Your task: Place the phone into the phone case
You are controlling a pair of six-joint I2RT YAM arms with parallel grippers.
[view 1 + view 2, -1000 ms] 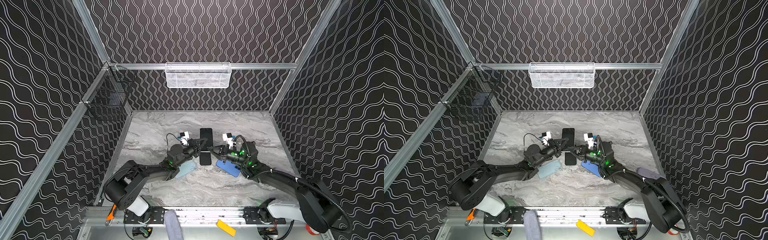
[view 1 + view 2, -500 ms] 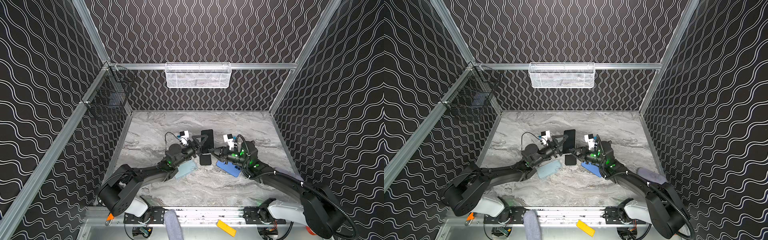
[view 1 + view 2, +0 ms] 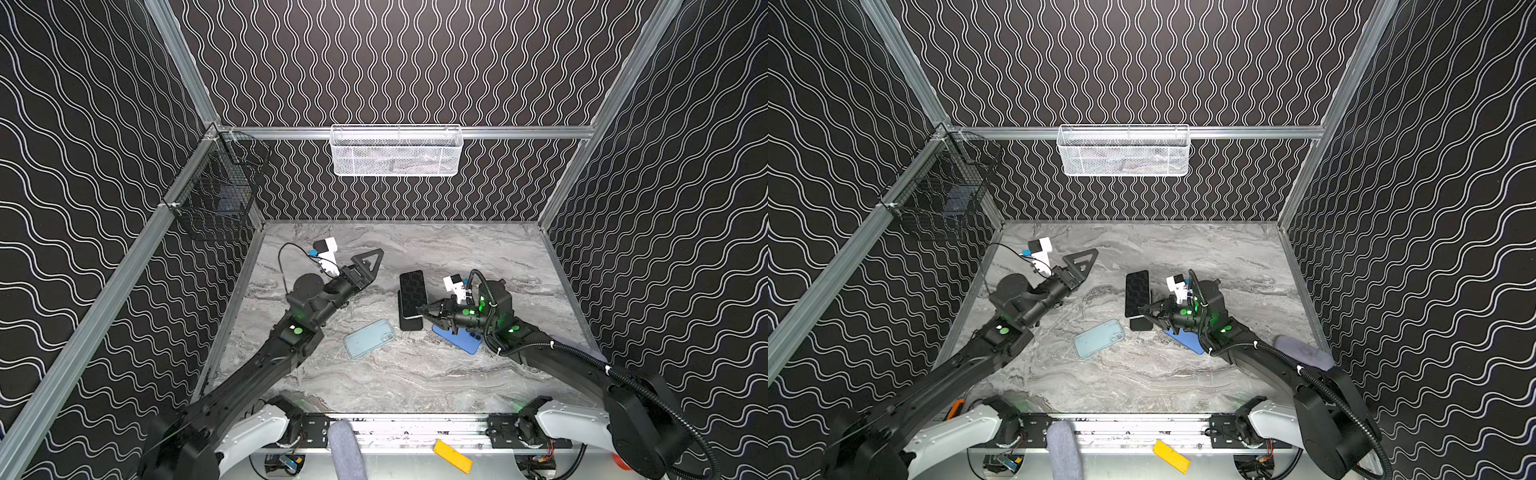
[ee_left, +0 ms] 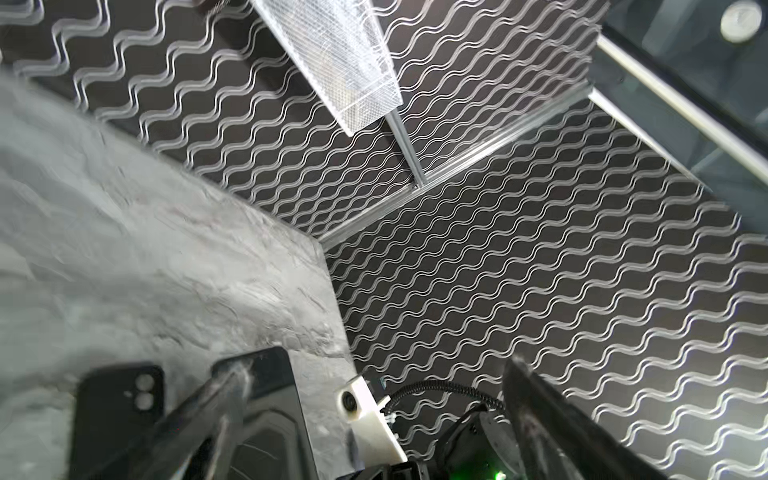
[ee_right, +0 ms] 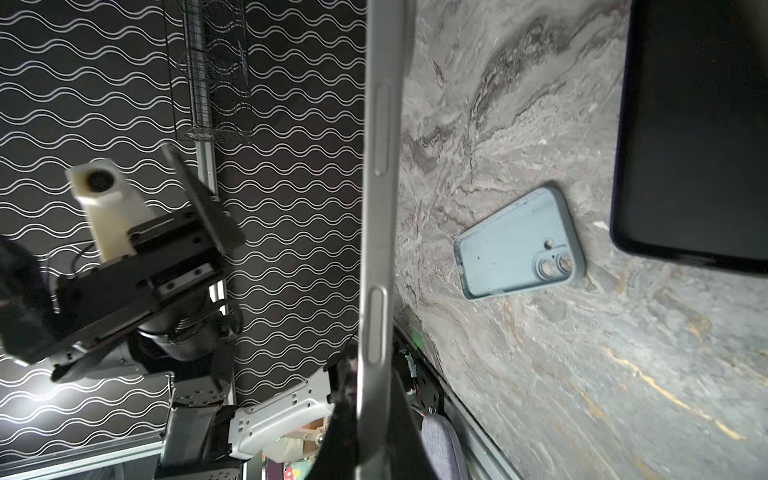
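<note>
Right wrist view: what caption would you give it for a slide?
Edge-on phone clamped in the right pincer over a marble table where a pale blue case lies flat.

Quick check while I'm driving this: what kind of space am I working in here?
Most likely a purpose-built robot test cell, not a home or shop: patterned black panels in an aluminium frame enclose a marble-look tabletop, and a white mesh basket hangs on the back rail.

We can read no text, label, brand or number anywhere; the blurred black case point(image 4: 116, 411) perhaps hides small marks.
</note>
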